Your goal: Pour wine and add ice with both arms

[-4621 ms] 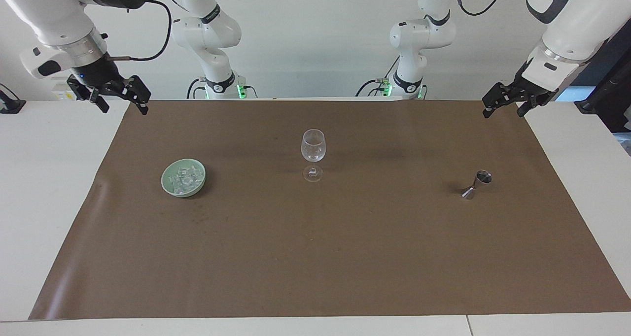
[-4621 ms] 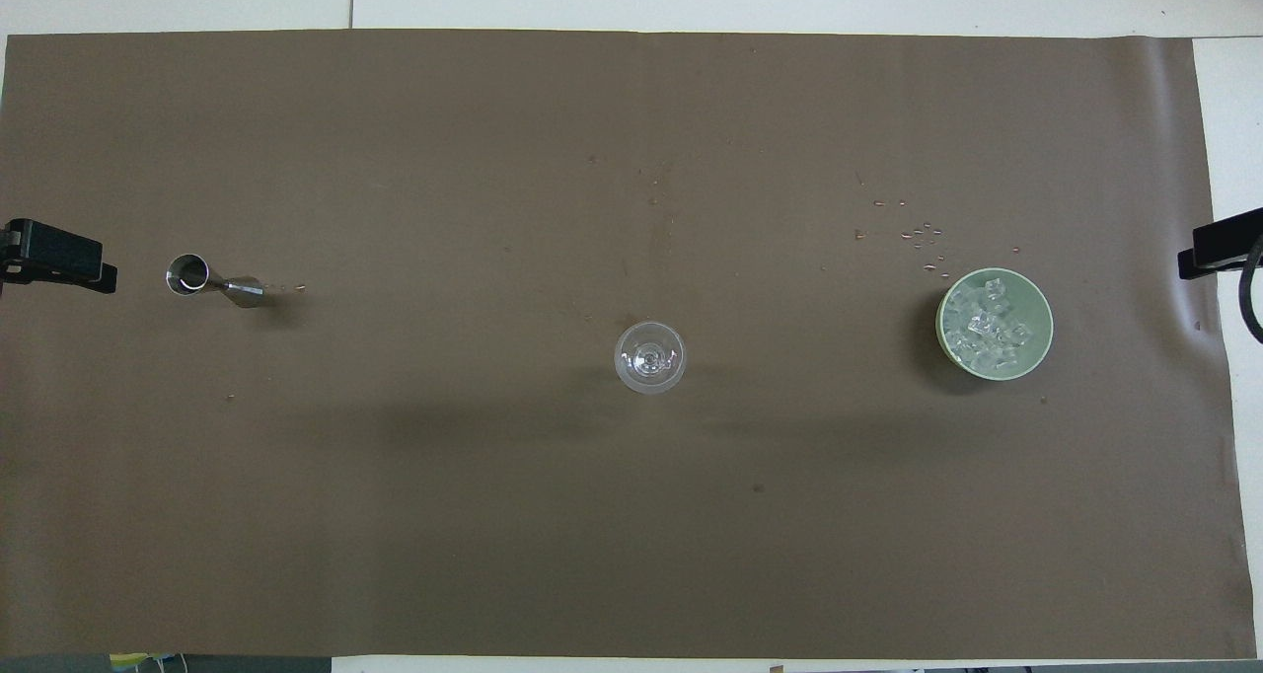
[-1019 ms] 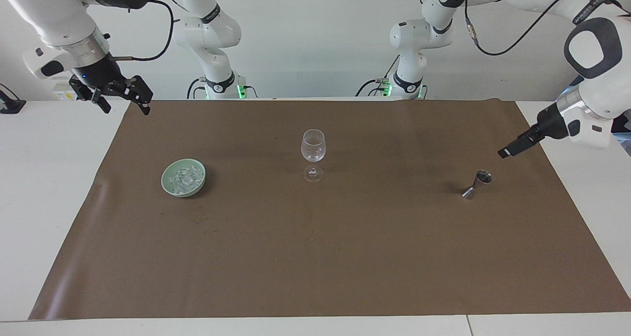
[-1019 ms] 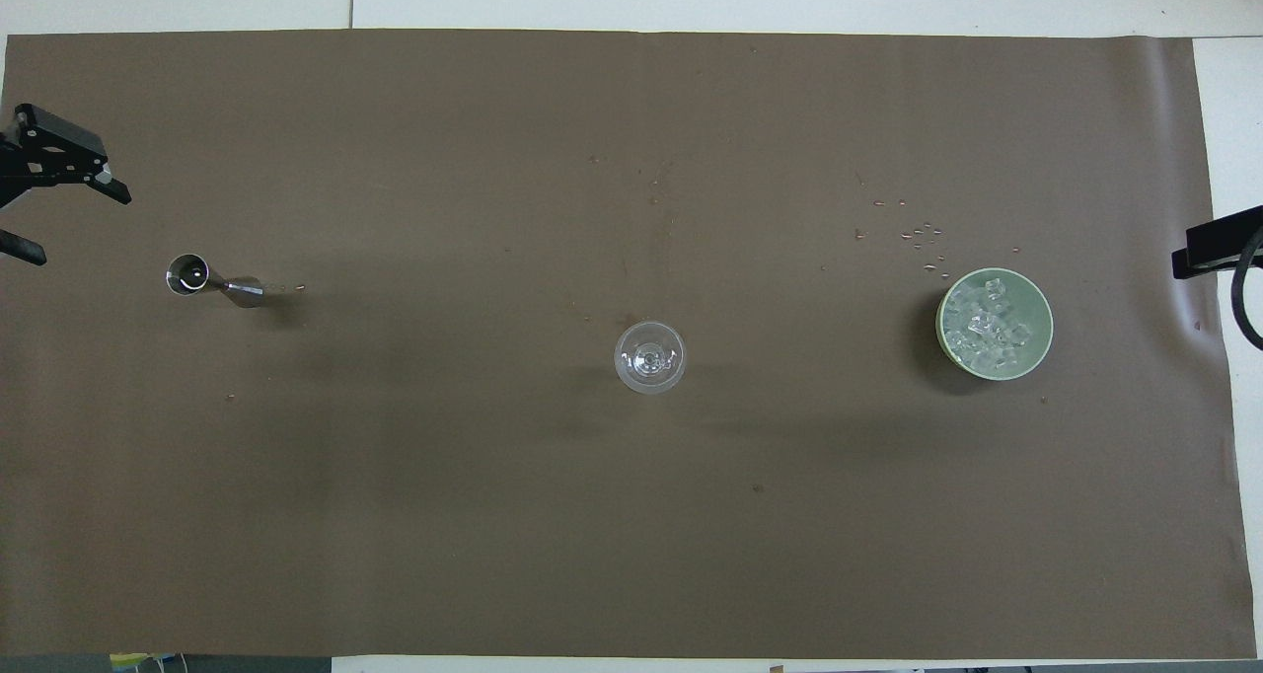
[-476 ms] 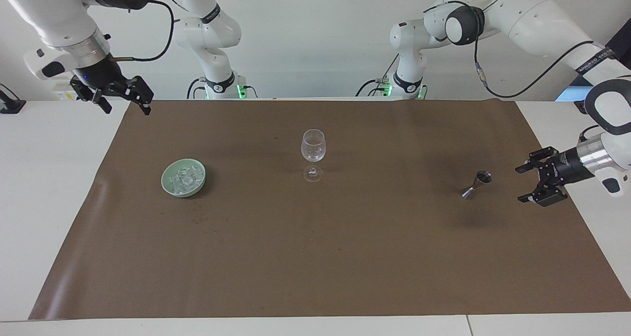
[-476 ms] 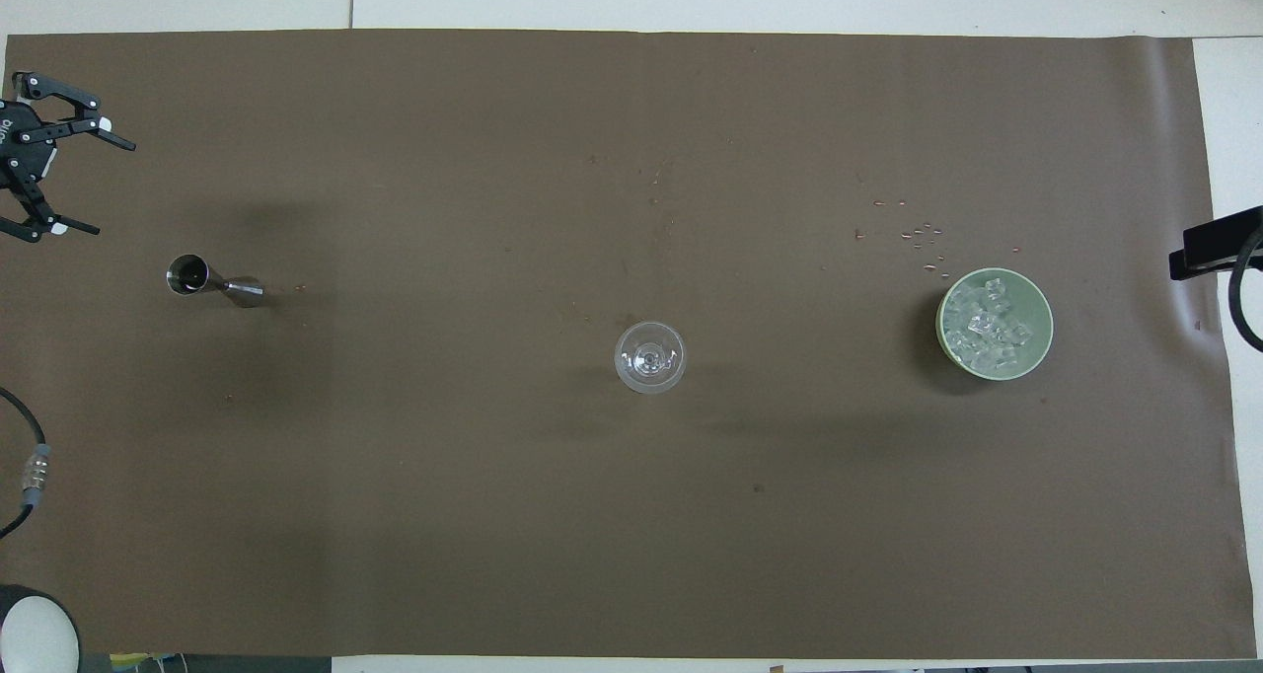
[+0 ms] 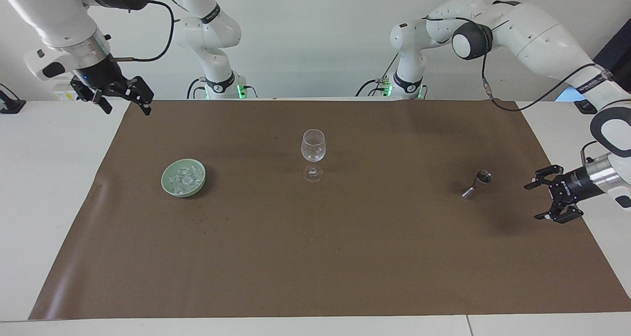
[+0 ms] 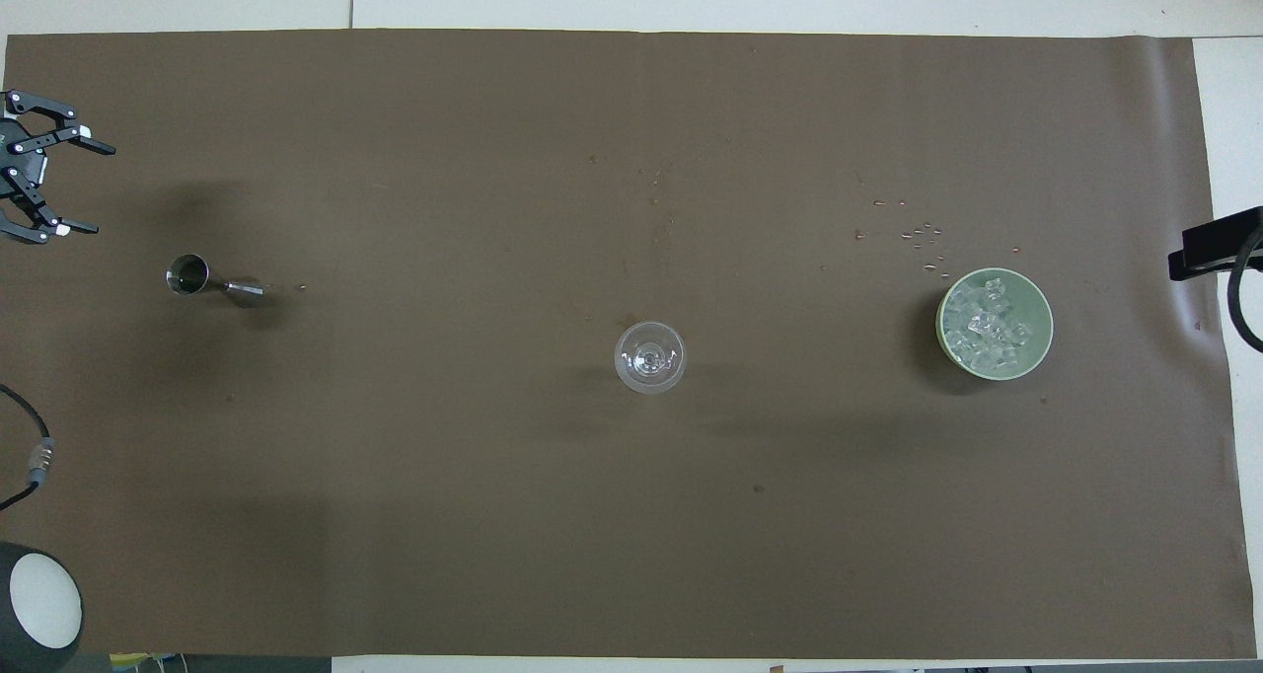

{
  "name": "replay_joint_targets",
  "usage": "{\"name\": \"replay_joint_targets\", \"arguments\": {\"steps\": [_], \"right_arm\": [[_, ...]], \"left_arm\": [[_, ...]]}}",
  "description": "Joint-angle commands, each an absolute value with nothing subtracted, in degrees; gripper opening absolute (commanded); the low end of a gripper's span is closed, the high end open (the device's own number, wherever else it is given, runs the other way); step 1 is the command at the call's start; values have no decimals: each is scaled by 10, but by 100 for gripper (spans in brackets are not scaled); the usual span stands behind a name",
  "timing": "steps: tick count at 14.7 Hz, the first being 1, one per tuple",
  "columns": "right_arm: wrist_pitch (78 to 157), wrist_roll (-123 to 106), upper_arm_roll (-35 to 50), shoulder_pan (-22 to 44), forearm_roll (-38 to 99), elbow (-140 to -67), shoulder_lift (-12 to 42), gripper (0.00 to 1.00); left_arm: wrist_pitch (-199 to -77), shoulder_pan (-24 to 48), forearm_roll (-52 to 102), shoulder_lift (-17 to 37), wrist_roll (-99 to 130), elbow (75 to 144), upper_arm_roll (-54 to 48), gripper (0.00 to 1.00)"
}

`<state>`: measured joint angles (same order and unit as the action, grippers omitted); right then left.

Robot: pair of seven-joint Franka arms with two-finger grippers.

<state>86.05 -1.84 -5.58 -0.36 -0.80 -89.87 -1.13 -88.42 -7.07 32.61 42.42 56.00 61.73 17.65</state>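
On the table (image 7: 39,188) lies a mat (image 7: 325,257) carrying 3 things in a row: a bowl (image 7: 168,186) holding the ice (image 7: 184,179) toward the right arm's end, a stemmed glass (image 7: 313,151) at the middle, and a jigger (image 7: 477,184) toward the left arm's end.

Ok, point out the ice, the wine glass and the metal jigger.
ice (image 8: 990,333), overhead view, middle of the heap.
wine glass (image 7: 313,146), facing view, its bowl.
metal jigger (image 7: 484,177), facing view, its upper cup.

Spread left claw (image 7: 539,201) beside jigger (image 7: 477,184)
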Motion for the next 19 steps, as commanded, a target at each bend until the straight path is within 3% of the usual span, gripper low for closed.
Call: {"name": "replay_joint_targets", "arguments": {"steps": [1, 4, 8, 11, 19], "right_arm": [[865, -26, -52, -11, 2, -911, -22, 100], [865, -26, -52, -11, 2, -911, -23, 100], [865, -26, -52, -11, 2, -911, -23, 100], [865, -26, -52, -11, 2, -911, -23, 100], [865, -26, -52, -11, 2, -911, -23, 100]], "left_arm": [[-887, -69, 354, 410, 577, 659, 184, 100], [-875, -62, 352, 357, 563, 756, 181, 100], [-875, -60, 355, 338, 541, 800, 178, 100], [-896, -58, 366, 301, 528, 887, 178, 100], [-989, -68, 517, 234, 530, 1055, 179, 100]]}}
